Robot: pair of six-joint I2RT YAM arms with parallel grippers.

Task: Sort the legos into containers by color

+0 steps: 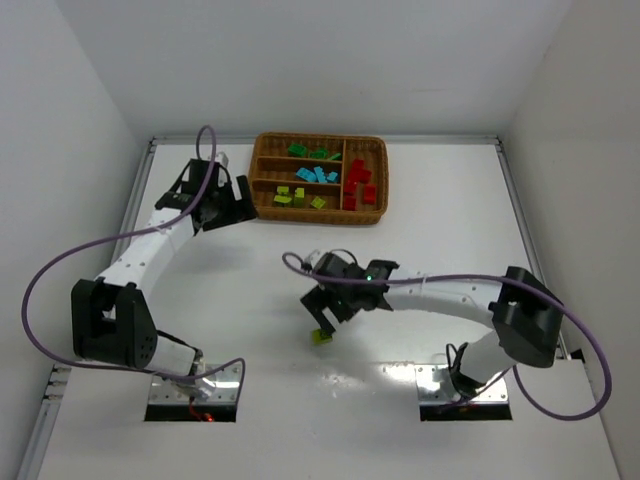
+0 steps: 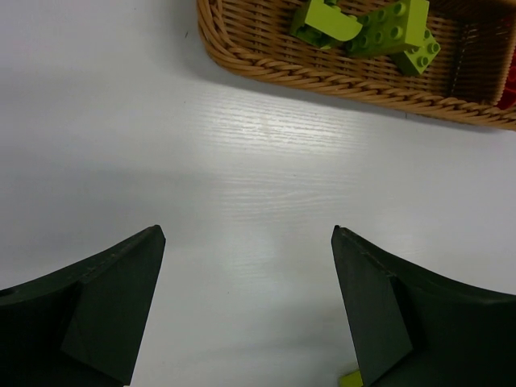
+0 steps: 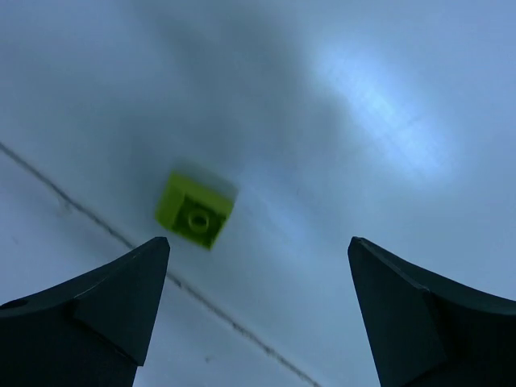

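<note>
A single yellow-green lego (image 1: 321,335) lies on the white table, near the middle front. Directly over it my right gripper (image 1: 324,312) stands open. In the right wrist view this lego (image 3: 194,210) shows its hollow underside, just beyond the left fingertip and not between the jaws of the right gripper (image 3: 258,242). The wicker tray (image 1: 318,218) holds green legos (image 1: 312,152), cyan legos (image 1: 318,176), yellow-green legos (image 1: 298,197) and red legos (image 1: 360,183), each colour in its own container. By the tray's left end my left gripper (image 1: 238,203) is open and empty.
The left wrist view shows the tray's rim (image 2: 322,76) and yellow-green legos (image 2: 379,28) ahead of the left gripper (image 2: 246,231). A thin seam (image 3: 242,322) crosses the table under the right gripper. Purple cables (image 1: 40,290) loop off both arms. White walls enclose the table.
</note>
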